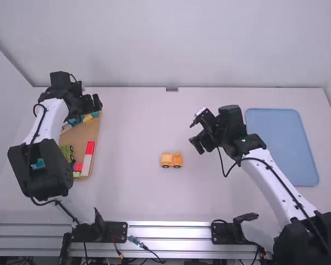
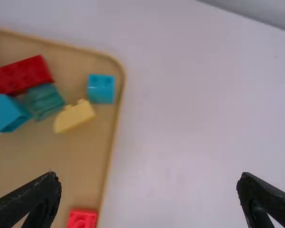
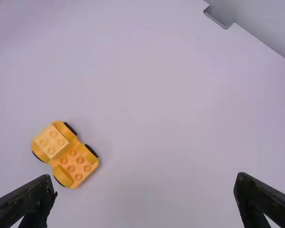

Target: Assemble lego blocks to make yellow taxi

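The yellow-orange taxi (image 1: 171, 160) stands on its wheels in the middle of the table; in the right wrist view the taxi (image 3: 65, 154) has a lighter yellow block (image 3: 51, 141) on one end and bare studs on the other. My left gripper (image 1: 99, 102) is above the far right edge of the block tray; in its wrist view the left gripper (image 2: 148, 183) is open over a light yellow block (image 2: 74, 116) and a blue block (image 2: 101, 88). My right gripper (image 1: 195, 137), held above the table to the right of and beyond the taxi, is open too (image 3: 145, 183), with nothing between its fingers.
The wooden tray (image 1: 101, 128) at the left holds red (image 2: 22, 75), teal (image 2: 43, 100), green and white blocks. A blue flat tray (image 1: 281, 146) lies at the right, beside the right arm. A wall rises along the table's far edge.
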Robot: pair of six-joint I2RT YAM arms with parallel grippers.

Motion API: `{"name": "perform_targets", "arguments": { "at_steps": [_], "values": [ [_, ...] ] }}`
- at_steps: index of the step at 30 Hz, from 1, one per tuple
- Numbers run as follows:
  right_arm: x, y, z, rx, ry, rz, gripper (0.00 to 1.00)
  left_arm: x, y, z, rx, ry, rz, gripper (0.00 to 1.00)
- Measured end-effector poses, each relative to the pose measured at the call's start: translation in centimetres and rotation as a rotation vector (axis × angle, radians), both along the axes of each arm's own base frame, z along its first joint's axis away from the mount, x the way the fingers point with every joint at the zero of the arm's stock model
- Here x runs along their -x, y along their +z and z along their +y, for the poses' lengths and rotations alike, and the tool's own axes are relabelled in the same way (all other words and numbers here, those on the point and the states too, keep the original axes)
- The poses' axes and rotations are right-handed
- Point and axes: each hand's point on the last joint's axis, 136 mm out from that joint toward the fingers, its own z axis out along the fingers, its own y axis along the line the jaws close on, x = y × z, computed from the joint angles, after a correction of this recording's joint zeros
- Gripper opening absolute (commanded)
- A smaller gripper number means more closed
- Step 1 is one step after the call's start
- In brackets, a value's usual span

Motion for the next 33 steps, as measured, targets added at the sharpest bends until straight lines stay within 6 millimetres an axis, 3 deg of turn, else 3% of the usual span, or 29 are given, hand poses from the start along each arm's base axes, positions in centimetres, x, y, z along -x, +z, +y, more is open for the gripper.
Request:
{"name": "perform_targets", "arguments": {
  "at_steps": [3, 13, 19, 24, 27, 33],
  "values": [
    [0.3, 0.0, -0.1, -0.001, -0.005, 0.009, 0.99, -1.2, -0.9, 2.0, -0.005, -0.004, 0.083, 0.99],
    [0.3, 0.0, -0.2, 0.001, -0.015, 0.013, 0.99, -4.9, -3.5, 4.9, -0.167, -0.261, 0.202, 0.95],
    [0.1, 0.1, -0.2, 0.001, -0.017, 0.003, 0.99, -4.2, -7.2, 6.3, -0.323, -0.548, 0.320, 0.86],
    [0.0, 0.2, -0.2, -0.003, -0.019, -0.004, 0.99, -3.7, -8.5, 6.5, -0.398, -0.740, 0.350, 0.84],
    [-0.1, 0.3, -0.2, -0.002, -0.017, -0.005, 0.99, -3.7, -9.2, 6.6, -0.435, -0.822, 0.346, 0.72],
    [-0.1, 0.3, -0.2, -0.001, -0.017, -0.006, 0.99, -3.1, -11.8, 6.8, -0.458, -0.895, 0.365, 0.77]
  ]
}}
